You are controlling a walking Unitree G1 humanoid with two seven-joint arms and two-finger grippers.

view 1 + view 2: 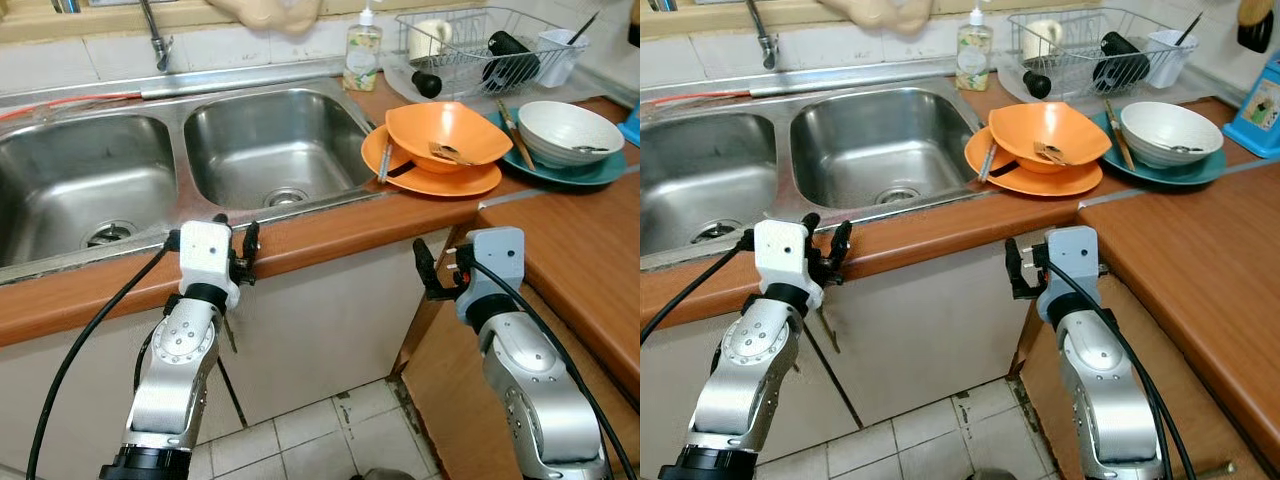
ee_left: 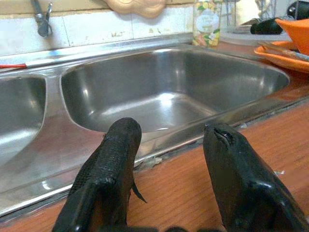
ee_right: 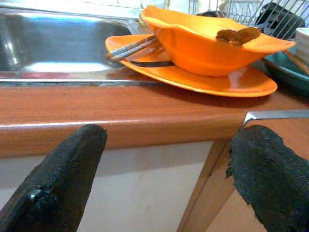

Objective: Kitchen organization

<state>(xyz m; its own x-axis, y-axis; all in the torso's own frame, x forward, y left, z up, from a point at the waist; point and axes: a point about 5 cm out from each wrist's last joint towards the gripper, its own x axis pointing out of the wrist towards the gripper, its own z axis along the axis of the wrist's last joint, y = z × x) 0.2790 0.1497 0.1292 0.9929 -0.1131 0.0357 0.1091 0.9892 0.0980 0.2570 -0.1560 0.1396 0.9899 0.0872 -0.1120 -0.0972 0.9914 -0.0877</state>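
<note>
I've got the left gripper (image 1: 232,243) at the wooden tabletop (image 1: 330,228) edge in front of the double sink (image 1: 270,140), fingers spread wide, nothing held. My right gripper (image 1: 437,268) is in front of the edge, fingers wide, nothing between them. Orange bowl (image 1: 447,132) sits on orange plate (image 1: 432,178) beside the sink; white bowl (image 1: 568,130) on teal plate (image 1: 590,174), dish rack (image 1: 480,50) behind.

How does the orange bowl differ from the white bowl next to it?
The orange bowl sits tilted on an orange plate; the white bowl sits level on a teal plate. The orange bowl lies nearer the sink, the white bowl farther right. Both hold something and have chopsticks beside them.
</note>
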